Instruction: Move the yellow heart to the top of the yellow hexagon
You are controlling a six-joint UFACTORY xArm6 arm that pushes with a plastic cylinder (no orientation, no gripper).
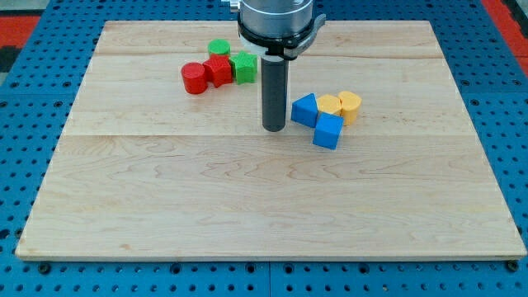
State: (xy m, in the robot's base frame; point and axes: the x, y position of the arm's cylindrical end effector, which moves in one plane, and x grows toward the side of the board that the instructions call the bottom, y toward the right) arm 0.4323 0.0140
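Note:
My tip (273, 129) rests on the board just left of a cluster of blocks, close to a blue block (304, 109) without clearly touching it. Right of that blue block lies a yellow block (329, 105), and right of that a second yellow block (350, 106); I cannot tell which is the heart and which the hexagon. A second blue block (327, 131) sits just below them. The four blocks touch one another.
At the view's upper left a second cluster holds a red round block (195, 77), a red block (219, 69), a green round block (219, 48) and a green block (244, 67). The wooden board (247, 206) lies on a blue pegboard (25, 66).

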